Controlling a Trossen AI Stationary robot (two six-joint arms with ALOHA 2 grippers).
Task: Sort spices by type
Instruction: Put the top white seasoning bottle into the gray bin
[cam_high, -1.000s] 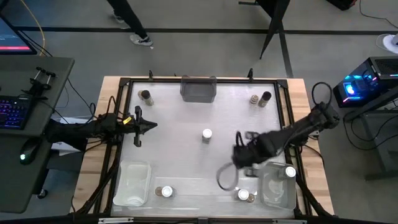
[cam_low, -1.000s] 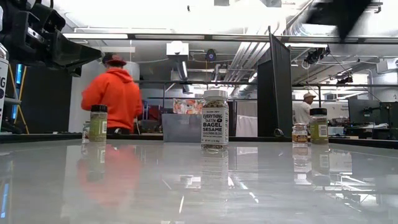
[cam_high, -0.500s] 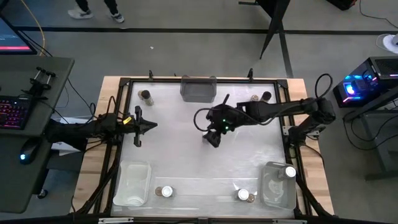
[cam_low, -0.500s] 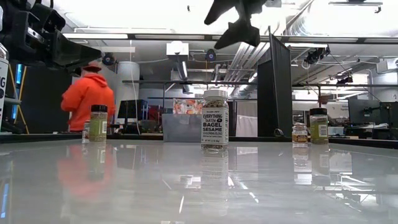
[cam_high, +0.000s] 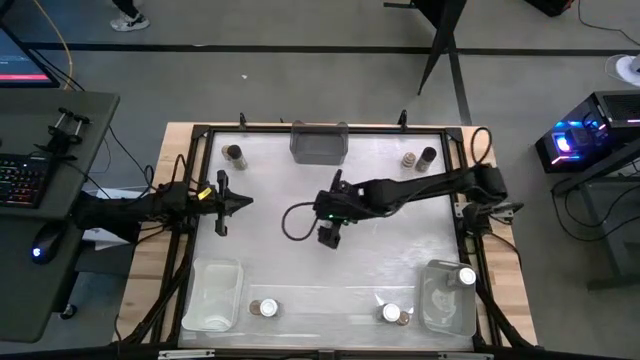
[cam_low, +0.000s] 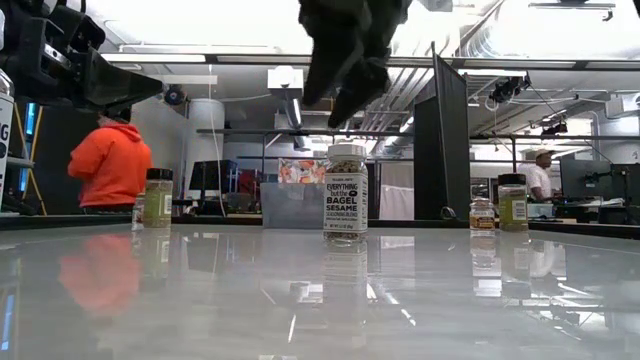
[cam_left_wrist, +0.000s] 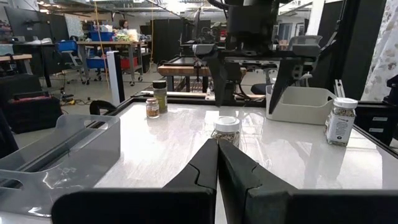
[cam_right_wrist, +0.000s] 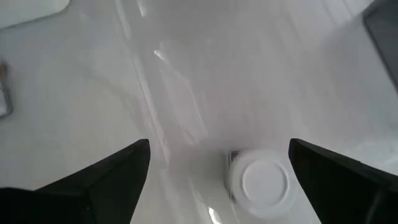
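Note:
The spice jar with a white lid (cam_right_wrist: 265, 180) and a bagel-sesame label (cam_low: 346, 190) stands upright at the table's middle. My right gripper (cam_right_wrist: 219, 146) hangs open above it, fingers pointing down, touching nothing; it also shows in the low view (cam_low: 340, 95) and the high view (cam_high: 330, 222). My left gripper (cam_high: 247, 202) waits shut at the table's left, level, pointing at that jar (cam_left_wrist: 227, 129). Two jars stand far left and two jars (cam_high: 418, 157) far right. Four more (cam_high: 267, 308) (cam_high: 392, 313) stand near the front edge.
A grey bin (cam_high: 319, 142) stands at the far edge. A clear bin (cam_high: 213, 293) sits near left. Another clear bin (cam_high: 440, 305) sits near right with a white-lidded jar (cam_high: 466, 275) in it. A person in orange (cam_low: 108, 165) stands in the room behind.
My right gripper has swung from beside the near right bin toward the far and left, to the table's middle. It now hangs over the middle jar and has come lower in the low view. The jars have stayed in place.

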